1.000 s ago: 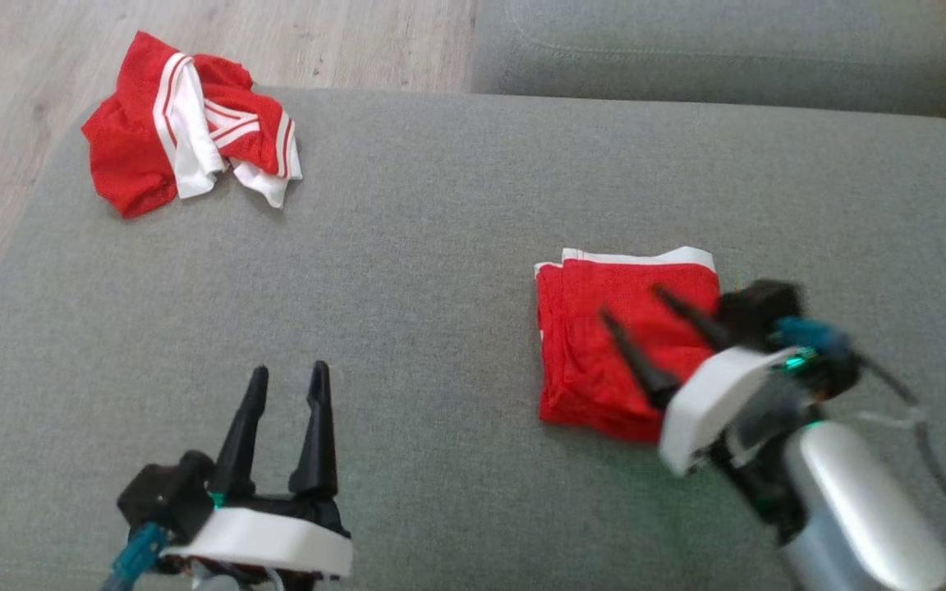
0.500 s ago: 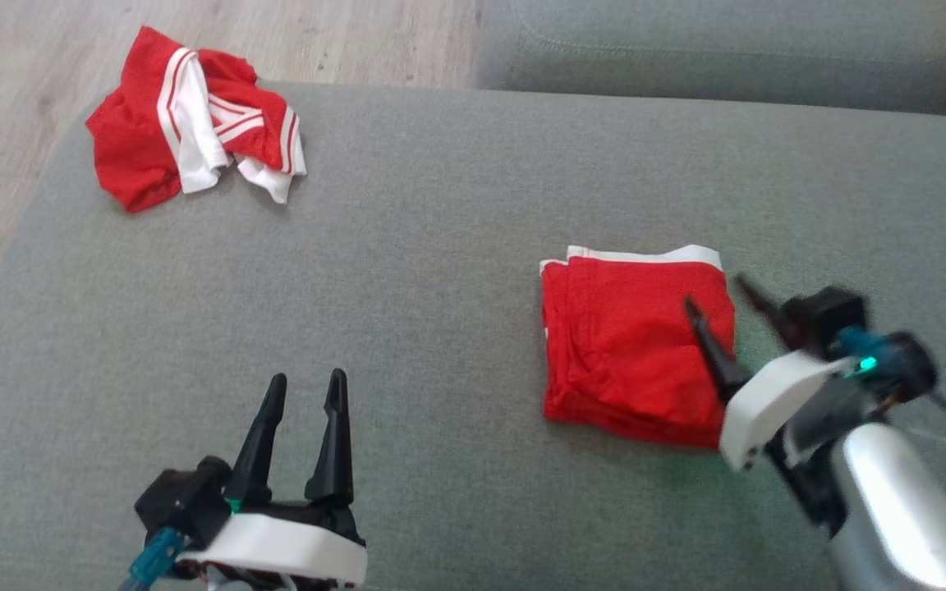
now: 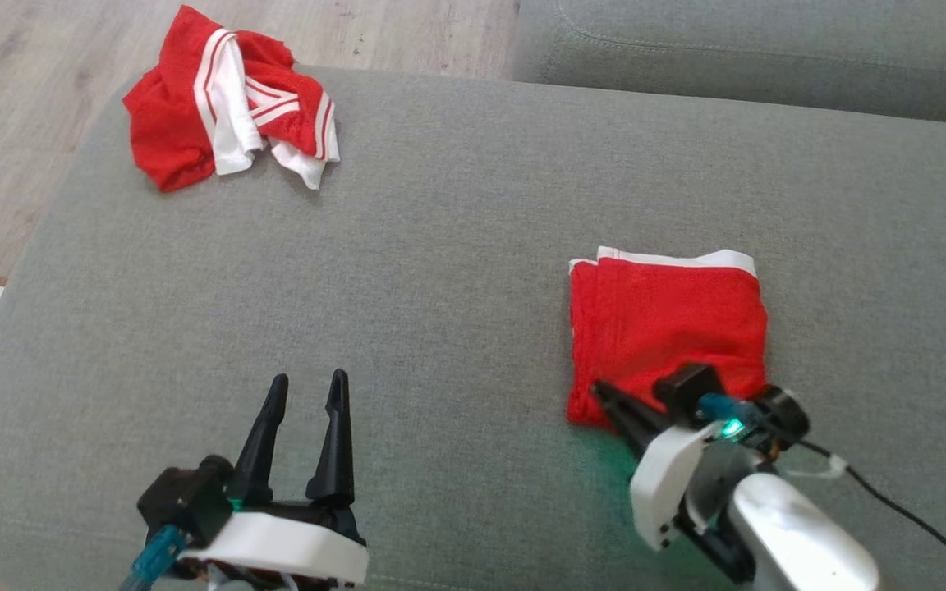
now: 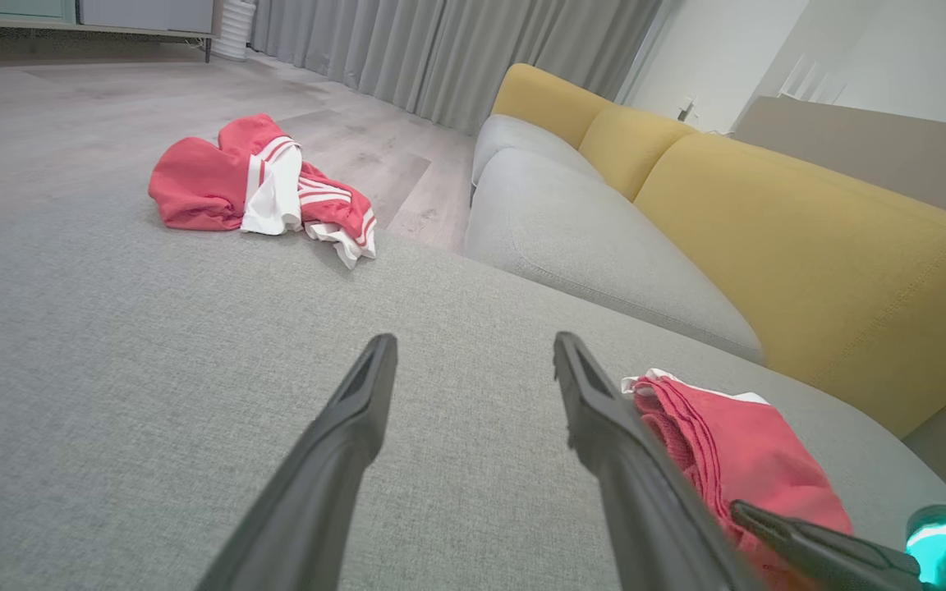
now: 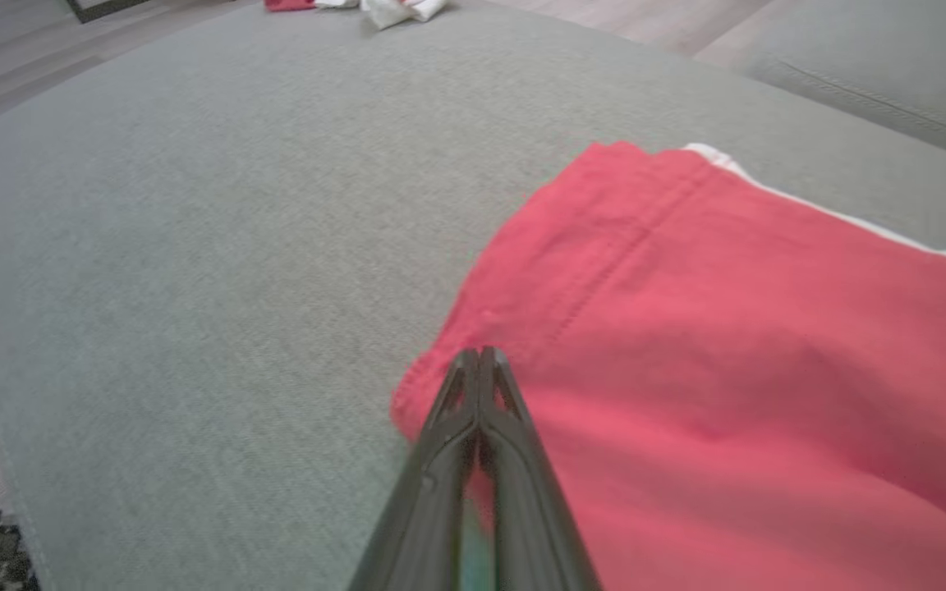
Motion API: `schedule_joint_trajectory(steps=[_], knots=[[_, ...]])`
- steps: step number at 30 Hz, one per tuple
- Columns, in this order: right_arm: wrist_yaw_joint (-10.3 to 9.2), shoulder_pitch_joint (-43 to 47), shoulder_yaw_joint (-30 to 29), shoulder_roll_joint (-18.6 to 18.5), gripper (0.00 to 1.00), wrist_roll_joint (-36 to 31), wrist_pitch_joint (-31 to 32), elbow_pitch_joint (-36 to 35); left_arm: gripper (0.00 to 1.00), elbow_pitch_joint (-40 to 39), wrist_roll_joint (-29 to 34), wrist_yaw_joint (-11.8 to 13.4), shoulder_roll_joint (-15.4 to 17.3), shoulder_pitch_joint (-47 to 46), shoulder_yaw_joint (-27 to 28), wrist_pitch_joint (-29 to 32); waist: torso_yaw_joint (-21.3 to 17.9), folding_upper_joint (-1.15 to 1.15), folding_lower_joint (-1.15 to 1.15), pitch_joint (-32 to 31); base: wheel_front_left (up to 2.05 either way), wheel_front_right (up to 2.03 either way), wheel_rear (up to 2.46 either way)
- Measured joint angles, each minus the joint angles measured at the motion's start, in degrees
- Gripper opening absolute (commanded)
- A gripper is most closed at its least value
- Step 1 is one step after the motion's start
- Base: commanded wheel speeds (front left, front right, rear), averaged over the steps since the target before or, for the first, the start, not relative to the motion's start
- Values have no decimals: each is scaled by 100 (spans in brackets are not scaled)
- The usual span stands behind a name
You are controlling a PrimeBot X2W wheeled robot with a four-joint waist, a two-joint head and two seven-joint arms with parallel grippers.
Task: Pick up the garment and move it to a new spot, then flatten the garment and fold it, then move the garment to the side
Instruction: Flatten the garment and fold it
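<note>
A folded red garment (image 3: 670,320) with a white edge lies flat on the grey sofa seat (image 3: 440,271), right of centre. My right gripper (image 3: 602,389) is shut, its joined tips resting over the garment's (image 5: 727,328) near left corner. In the right wrist view the gripper (image 5: 479,355) shows no fabric bunched between its fingers. My left gripper (image 3: 305,379) stands open and empty over bare cushion at the lower left, well apart from the garment (image 4: 736,460). In its own wrist view the left gripper (image 4: 473,341) holds nothing.
A crumpled red and white garment (image 3: 227,107) sits at the seat's far left corner, above wooden floor (image 3: 21,74). Another grey cushion (image 3: 752,49) lies beyond the seat, and a yellow backrest (image 4: 810,246) runs along the right. A black cable (image 3: 892,501) trails from my right wrist.
My right gripper has come off the top of the folded garment, swung to its near left corner and shut. The head camera shifted, so the whole scene slid right. The left gripper stayed put.
</note>
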Motion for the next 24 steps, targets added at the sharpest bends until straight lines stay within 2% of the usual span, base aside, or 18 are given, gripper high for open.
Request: schedule_joint_trajectory(steps=[6, 10, 11, 13, 15, 16, 18, 24], knots=[[0, -129, 695, -81, 0, 214, -2, 281, 100, 5, -1, 3, -1, 0, 11, -2, 39, 0, 0, 48, 0, 0, 0], [0, -206, 855, -125, 0, 301, -158, 389, 100, 41, -1, 3, -11, 0, 14, -9, 22, 0, 0, 51, 0, 0, 0], [0, -248, 861, -127, 20, 326, -246, 388, 100, 51, -2, 3, -18, 1, 20, -9, 7, 0, 0, 38, 0, 0, 0], [0, -350, 853, -125, 49, 332, -397, 377, 100, 67, -2, 3, -21, 2, 30, -10, -34, 0, 0, -5, 0, 0, 0], [0, -417, 797, -122, 82, 338, -524, 303, 100, 86, -3, 3, -20, 3, 37, -14, -80, 0, 0, -73, 0, 0, 0], [0, -431, 746, -115, 91, 358, -579, 233, 100, 92, -3, 3, -18, 6, 44, -32, -103, 0, 0, -115, 0, 0, 0], [0, -429, 655, -108, 99, 400, -681, 38, 100, 92, -4, 32, -8, 13, 68, -51, -159, 0, -1, -209, 0, 0, 0], [0, -119, -94, 15, 100, 411, -806, -677, 100, 68, -30, 88, 159, 144, 181, -51, -363, 0, -1, -489, 0, 0, 0]])
